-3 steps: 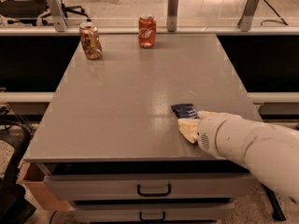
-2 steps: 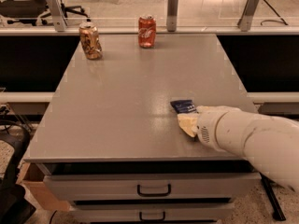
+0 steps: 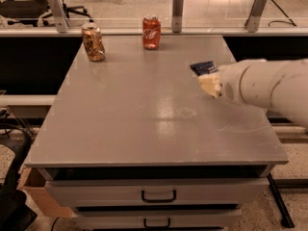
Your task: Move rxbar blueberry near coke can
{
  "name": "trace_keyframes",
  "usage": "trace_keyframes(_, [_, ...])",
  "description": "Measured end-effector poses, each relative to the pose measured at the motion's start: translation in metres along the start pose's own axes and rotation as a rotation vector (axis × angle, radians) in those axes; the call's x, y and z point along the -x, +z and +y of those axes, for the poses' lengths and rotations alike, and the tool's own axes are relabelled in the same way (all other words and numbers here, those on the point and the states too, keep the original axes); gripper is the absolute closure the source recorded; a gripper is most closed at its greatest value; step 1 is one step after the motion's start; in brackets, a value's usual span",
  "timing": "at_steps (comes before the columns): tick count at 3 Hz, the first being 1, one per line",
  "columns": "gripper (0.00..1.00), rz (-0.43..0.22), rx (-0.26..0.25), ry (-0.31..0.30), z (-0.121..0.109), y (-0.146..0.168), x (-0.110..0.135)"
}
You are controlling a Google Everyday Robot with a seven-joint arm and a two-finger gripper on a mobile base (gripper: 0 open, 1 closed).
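A grey table [image 3: 144,124] fills the centre of the frame, and the robot's white arm [image 3: 269,88] reaches in from the right edge. At the table's far edge stand a gold-brown can [image 3: 93,42], upper left, and the coke can [image 3: 151,32], upper centre. At right of centre the gripper [image 3: 208,79] pinches the rxbar blueberry [image 3: 201,67], whose dark end protrudes toward the cans, well apart from the coke can.
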State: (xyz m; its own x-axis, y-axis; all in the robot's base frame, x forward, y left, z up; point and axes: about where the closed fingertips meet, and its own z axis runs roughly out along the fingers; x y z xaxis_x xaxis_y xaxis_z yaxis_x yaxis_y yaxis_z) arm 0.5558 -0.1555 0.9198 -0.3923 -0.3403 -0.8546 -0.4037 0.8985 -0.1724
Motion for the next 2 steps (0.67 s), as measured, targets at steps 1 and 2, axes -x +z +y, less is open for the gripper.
trace_keyframes(1, [1.0, -0.002, 0.018, -0.044, -0.034, 0.029, 0.03])
trace_keyframes(2, [1.0, 0.027, 0.131, -0.098, -0.057, 0.091, 0.056])
